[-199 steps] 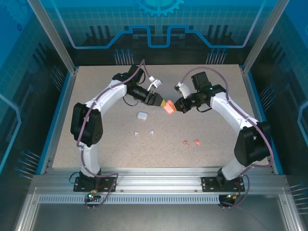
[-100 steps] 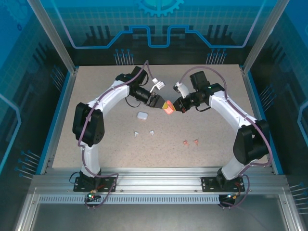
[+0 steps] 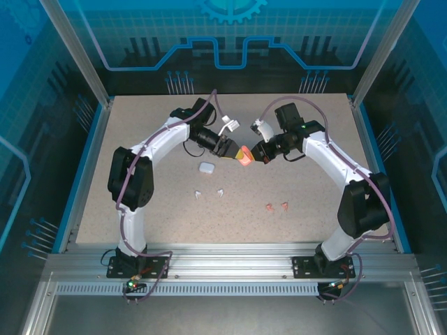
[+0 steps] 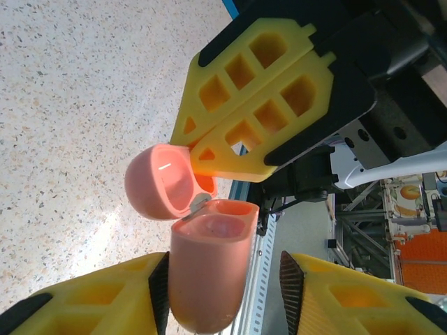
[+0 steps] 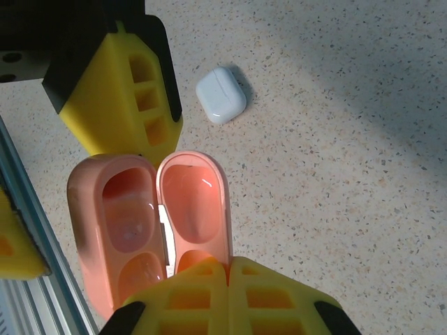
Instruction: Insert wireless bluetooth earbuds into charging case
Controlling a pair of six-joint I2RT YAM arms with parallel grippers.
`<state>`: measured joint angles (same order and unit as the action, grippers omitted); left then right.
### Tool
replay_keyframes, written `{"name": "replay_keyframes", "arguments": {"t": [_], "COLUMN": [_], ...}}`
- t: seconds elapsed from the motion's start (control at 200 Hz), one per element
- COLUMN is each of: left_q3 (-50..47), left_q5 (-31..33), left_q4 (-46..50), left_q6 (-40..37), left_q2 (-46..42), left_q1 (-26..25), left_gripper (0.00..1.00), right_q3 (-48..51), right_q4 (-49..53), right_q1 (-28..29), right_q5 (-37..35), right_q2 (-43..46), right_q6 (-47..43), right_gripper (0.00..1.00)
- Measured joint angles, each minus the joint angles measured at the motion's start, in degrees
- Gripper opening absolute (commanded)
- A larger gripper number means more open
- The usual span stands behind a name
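Nearest the arm bases, two tiny salmon-pink stemmed plastic earbuds [image 3: 284, 204] are lying side by side on the speckled beige worktop [image 3: 140, 223], right of centre. Left of them and a touch farther back, two tiny white stemmed plastic earbuds [image 3: 220, 192] are lying just apart from each other. Beyond the white pair, a small closed white plastic charging case [image 3: 206, 167] is resting flat on the worktop. Farther still, above the worktop's middle, the two hands are meeting around a salmon-pink plastic charging case [image 4: 209, 272] with its lid hinged open. The right hand [image 5: 229, 264] is pressing its yellow fingers fully together, pinching the rim of the open lid at their tips. The left hand [image 4: 223, 276] is standing partly open around the case's body: one finger [image 4: 91, 300] is touching its side, and the other is sitting a little apart from it. All four earbuds are lying well apart from the pink case.
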<state>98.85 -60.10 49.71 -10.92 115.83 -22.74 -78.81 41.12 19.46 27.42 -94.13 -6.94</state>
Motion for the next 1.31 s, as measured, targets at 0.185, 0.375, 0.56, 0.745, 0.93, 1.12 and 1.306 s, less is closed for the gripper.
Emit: {"name": "replay_keyframes", "arguments": {"t": [0.185, 0.375, 0.56, 0.745, 0.93, 1.12, 1.306], "left_q3": [0.0, 0.0, 0.0, 0.0, 0.09, 0.44, 0.46], "left_q5": [-0.04, -0.24, -0.44, -0.46, -0.68, -0.92, -1.07], "left_q4": [0.04, 0.2, 0.2, 0.2, 0.2, 0.44, 0.85], "left_q6": [-0.02, -0.04, -0.04, -0.02, -0.02, 0.04, -0.02], "left_q2": [0.48, 0.5, 0.5, 0.63, 1.25, 1.4, 1.46], "left_q1": [-0.33, -0.37, -0.37, -0.59, -1.03, -1.11, -1.11], "left_gripper": [0.42, 0.38, 0.38, 0.37, 0.33, 0.24, 0.0], "right_q3": [-0.09, -0.09, -0.09, -0.44, -0.48, -0.5, -0.57], "right_q4": [0.02, 0.0, 0.0, 0.0, 0.02, 0.04, 0.31], "right_q1": [0.0, 0.0, 0.0, 0.0, 0.0, 0.0, 0.0], "right_q5": [0.0, 0.0, 0.0, 0.0, 0.0, -0.02, -0.2], "right_q2": [-0.02, -0.02, -0.09, -0.35, -0.42, -0.42, -0.42], "right_q6": [0.0, 0.0, 0.0, 0.0, 0.0, -0.02, 0.04], "right_gripper": [0.0, 0.0, 0.0, 0.0, 0.0, 0.0, 0.06]}}
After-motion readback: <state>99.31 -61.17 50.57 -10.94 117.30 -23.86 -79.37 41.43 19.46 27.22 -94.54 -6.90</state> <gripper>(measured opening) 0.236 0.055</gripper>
